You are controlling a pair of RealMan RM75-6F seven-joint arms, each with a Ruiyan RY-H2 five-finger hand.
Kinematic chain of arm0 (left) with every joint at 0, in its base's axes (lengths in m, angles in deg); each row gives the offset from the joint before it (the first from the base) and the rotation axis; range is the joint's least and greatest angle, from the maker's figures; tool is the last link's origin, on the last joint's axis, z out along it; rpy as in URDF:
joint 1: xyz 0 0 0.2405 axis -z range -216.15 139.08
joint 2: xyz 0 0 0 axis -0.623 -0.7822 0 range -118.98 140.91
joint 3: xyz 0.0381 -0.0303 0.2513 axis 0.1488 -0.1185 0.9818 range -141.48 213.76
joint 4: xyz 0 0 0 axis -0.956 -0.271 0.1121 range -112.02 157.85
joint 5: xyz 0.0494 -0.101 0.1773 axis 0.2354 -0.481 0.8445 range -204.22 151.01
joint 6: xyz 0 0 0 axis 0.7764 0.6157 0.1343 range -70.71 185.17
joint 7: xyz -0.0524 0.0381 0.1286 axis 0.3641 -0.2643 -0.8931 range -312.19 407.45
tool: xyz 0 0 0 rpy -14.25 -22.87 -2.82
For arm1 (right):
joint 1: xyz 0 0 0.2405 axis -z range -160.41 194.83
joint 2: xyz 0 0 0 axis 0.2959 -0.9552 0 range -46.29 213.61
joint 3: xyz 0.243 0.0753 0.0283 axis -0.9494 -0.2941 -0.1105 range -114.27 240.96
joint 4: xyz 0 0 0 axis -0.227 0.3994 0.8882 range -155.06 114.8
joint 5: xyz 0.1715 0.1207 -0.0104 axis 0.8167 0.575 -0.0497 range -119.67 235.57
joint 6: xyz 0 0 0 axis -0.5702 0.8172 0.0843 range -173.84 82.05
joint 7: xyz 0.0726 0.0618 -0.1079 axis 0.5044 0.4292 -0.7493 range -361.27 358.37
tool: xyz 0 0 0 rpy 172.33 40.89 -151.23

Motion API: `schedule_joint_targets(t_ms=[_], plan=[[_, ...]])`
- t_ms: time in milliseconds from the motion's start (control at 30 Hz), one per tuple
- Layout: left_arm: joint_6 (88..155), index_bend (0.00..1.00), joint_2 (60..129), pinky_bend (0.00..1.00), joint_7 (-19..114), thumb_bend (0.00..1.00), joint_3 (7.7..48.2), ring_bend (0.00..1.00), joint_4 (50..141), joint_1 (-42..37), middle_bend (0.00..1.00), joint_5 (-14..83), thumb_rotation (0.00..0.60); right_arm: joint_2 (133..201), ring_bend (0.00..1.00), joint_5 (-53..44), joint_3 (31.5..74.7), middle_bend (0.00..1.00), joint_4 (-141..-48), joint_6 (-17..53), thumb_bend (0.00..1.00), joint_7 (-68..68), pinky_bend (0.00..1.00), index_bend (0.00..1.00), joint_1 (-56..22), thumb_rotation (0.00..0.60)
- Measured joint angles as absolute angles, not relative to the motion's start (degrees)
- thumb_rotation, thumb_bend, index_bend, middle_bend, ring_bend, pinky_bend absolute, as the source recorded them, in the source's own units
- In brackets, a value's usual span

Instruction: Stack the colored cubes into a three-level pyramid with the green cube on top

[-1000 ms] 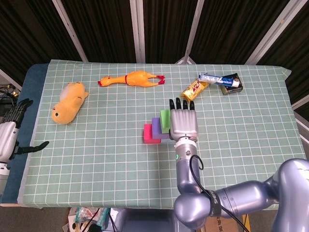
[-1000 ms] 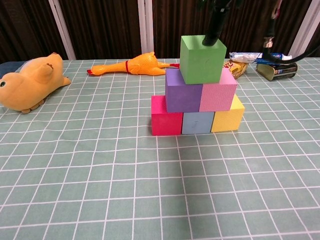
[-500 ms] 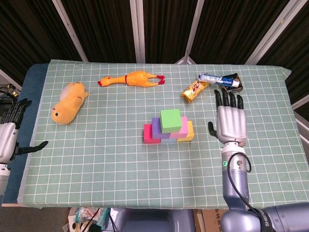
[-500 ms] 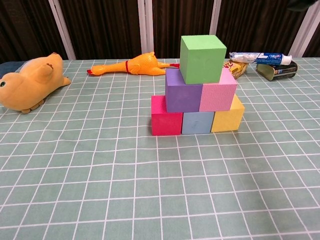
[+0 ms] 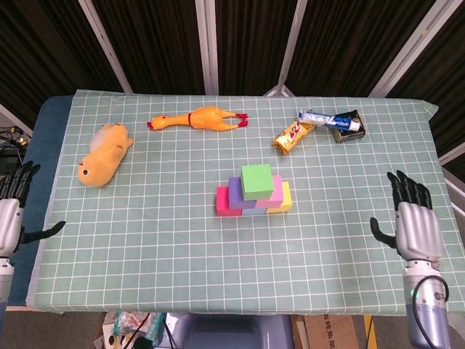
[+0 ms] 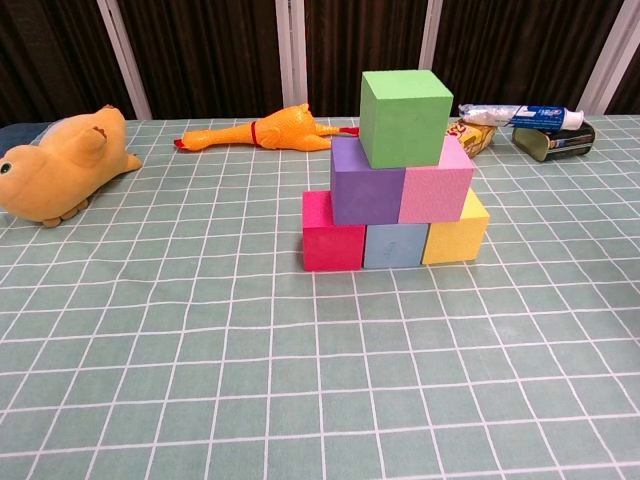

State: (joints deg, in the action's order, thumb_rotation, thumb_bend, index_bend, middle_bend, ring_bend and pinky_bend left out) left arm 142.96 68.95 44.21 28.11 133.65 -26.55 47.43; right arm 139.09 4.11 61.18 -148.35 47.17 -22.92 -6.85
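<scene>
Six cubes stand stacked mid-surface (image 5: 145, 240): pink, blue and yellow at the base, purple cube (image 6: 366, 182) and light pink above, green cube (image 6: 404, 117) on top, bridging the two and sitting slightly rightward. Right hand (image 5: 413, 225) hangs released with fingers spread at the right edge, left hand (image 5: 10, 212) likewise empty at the far left, both well apart from the pyramid. Judged complete; best practice now is keeping both arms clear and avoiding any brush against the stack.

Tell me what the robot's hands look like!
The right hand has a shiny silver-grey back with black fingers, like a glove. Its wrist is silver-grey too, with a tiny green light and a thin black cable. The left hand looks the same: silver-grey with black fingers.
</scene>
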Motion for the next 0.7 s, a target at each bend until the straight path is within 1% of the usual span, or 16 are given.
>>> schedule_joint_targets(t_ms=[167,333,467,700], plan=[[145.6,0.0,71.03,0.05,47.37,0.07,30.14,0.0,127.91,-29.29,0.0,50.51,0.6,139.64,0.0,-3.27,65.88,0.0,-140.17,46.79,0.4,-14.98,0.0,0.0,-0.33,0.6],[148.52,0.0,73.02,0.04,49.27,0.07,31.38,0.0,122.88,-31.46,0.0,53.4,0.6,141.08,0.0,-8.23,68.17,0.0,-132.64,47.05,0.4,-10.55,0.0,0.0,3.97,0.6],[150.3,0.0,74.93,0.04,51.78,0.07,32.06,0.0,118.45,-33.19,0.0,54.68,0.6,143.15,0.0,-12.25,68.66,0.0,-126.65,47.92,0.4,-8.56,0.0,0.0,6.75,0.6],[150.72,0.0,76.51,0.04,53.01,0.07,32.23,0.0,116.21,-34.36,0.0,55.18,0.6,145.45,0.0,-14.57,67.59,0.0,-122.72,47.82,0.4,-6.76,0.0,0.0,9.05,0.6]])
